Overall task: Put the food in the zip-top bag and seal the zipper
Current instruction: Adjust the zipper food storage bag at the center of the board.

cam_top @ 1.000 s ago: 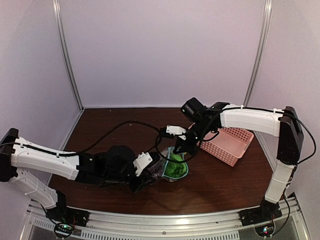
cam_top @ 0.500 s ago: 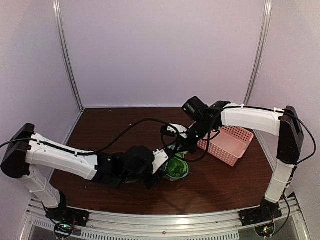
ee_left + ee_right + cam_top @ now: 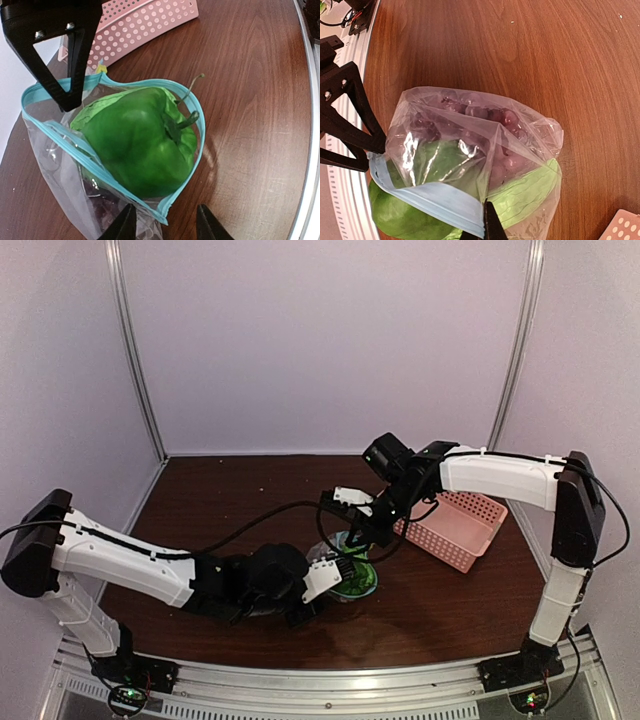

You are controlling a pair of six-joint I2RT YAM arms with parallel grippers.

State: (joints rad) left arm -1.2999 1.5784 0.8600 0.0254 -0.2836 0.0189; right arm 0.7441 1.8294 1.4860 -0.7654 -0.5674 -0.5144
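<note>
We count one zip-top bag [image 3: 352, 578], lying near the middle of the table [image 3: 230, 500] and somewhat toward its near edge. It holds one green pepper [image 3: 135, 145] and one bunch of grapes [image 3: 475, 117]. One pink basket [image 3: 460, 530] stands well apart, toward the right edge. The bag's mouth gapes, its teal zipper [image 3: 430, 200] curving around the pepper. The right gripper [image 3: 486, 220] has its fingers pressed together on the far side of this strip. The left gripper [image 3: 166, 207] has its fingers apart, one on either side of the near corner of the bag's rim. We cannot count the individual grapes: they sit beside the pepper and show only partly through crinkled plastic. In the overhead view both sets of fingertips are largely masked by the wrists. The right wrist view cuts off its own fingers at the bottom edge, and the basket is cropped in both wrist views.
</note>
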